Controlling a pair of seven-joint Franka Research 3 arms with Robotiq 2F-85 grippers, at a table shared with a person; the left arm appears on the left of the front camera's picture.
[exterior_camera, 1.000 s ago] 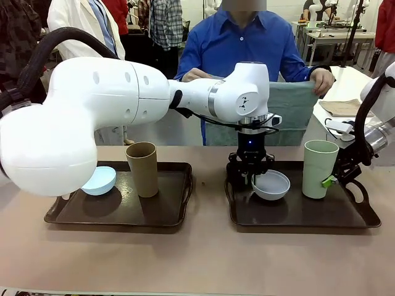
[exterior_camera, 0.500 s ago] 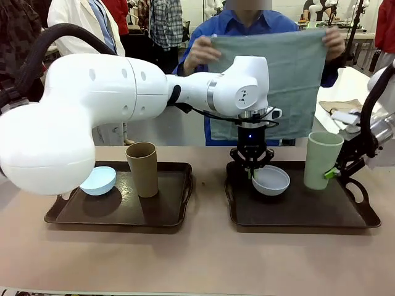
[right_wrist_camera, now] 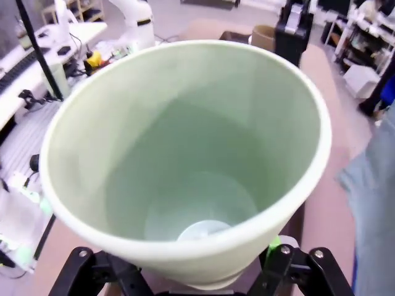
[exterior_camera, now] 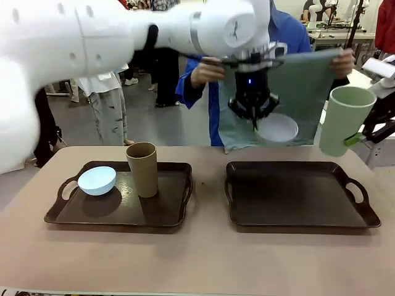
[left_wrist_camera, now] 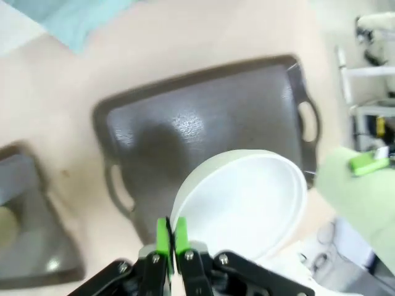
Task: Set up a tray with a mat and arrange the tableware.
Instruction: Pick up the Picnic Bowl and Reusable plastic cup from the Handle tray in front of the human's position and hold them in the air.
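Left jaws: the left gripper (exterior_camera: 253,115) (left_wrist_camera: 170,229) is pinching its green pads almost fully together, with only the rim of the small round whitish-grey bowl (exterior_camera: 276,127) (left_wrist_camera: 247,203) between them.
Whitish-grey bowl: it is hanging tilted from that grip, just right of the frame's middle in the upper part of the front view. It is in the air, well above the right-hand dark brown plastic tray (exterior_camera: 296,225) (left_wrist_camera: 203,117).
Right jaws: the right gripper (exterior_camera: 358,137) is standing wide, with the tall pale green handleless cup (exterior_camera: 342,120) (right_wrist_camera: 185,166) clamped between its fingers.
Pale green cup: it is leaning in the air at the right edge of the front view, above the right tray's far right corner and touching nothing else.
Right tray: its dark floor is lying bare at centre right.
Left tray: the left-hand dark brown plastic tray (exterior_camera: 117,219) is carrying the small round light blue bowl (exterior_camera: 97,180) at its left end and the tall brown handleless cup (exterior_camera: 142,168) upright beside it.
Person: behind the raised bowl, two hands (exterior_camera: 207,73) (exterior_camera: 344,61) are holding a grey-green cloth (exterior_camera: 308,80) spread out by its upper corners.
Table: the beige tabletop (exterior_camera: 197,259) is bearing both trays side by side.
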